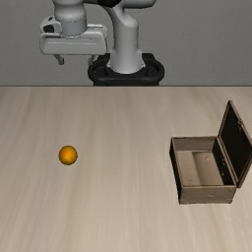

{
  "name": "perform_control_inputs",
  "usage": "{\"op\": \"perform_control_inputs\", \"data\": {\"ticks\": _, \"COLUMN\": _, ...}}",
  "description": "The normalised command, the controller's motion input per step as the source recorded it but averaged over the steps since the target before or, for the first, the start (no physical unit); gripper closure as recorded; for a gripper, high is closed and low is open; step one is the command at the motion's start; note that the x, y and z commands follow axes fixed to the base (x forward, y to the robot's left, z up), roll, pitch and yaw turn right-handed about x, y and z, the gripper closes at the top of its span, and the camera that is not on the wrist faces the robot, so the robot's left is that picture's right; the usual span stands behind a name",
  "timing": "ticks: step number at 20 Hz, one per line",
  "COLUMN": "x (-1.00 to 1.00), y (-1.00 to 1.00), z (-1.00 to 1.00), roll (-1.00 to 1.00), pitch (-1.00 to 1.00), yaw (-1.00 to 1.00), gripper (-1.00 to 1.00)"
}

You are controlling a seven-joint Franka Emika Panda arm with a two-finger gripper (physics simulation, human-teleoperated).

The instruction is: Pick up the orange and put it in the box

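Note:
A small orange (67, 155) lies on the wooden table at the exterior view's left, about midway down the table. A dark wooden box (205, 194) stands at the right, its hinged lid (234, 144) raised and leaning back to the right, with nothing seen inside. My gripper (60, 59) hangs high at the far side, up against the grey backdrop, well above and behind the orange. It holds nothing.
The robot's black base (126, 71) stands at the table's far edge, in the middle. Bare light wood tabletop (128, 148) stretches between the orange and the box.

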Motion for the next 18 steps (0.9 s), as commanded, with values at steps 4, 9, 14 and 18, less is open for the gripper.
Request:
{"op": "perform_control_inputs", "data": {"ticks": 4, "x": 0.75, "y": -0.25, "z": 0.00, "roll": 0.00, "pitch": 0.00, "yaw": 0.00, "gripper": -1.00}}
{"op": "perform_control_inputs", "data": {"ticks": 9, "x": 1.00, "y": 0.00, "z": 0.00, "roll": 0.00, "pitch": 0.00, "yaw": 0.00, "gripper": -1.00}}
{"op": "perform_control_inputs", "data": {"ticks": 14, "x": 1.00, "y": 0.00, "z": 0.00, "roll": 0.00, "pitch": 0.00, "yaw": 0.00, "gripper": -1.00}}
{"op": "perform_control_inputs", "data": {"ticks": 18, "x": 0.25, "y": 0.00, "z": -0.25, "roll": 0.00, "pitch": 0.00, "yaw": 0.00, "gripper": -1.00}}
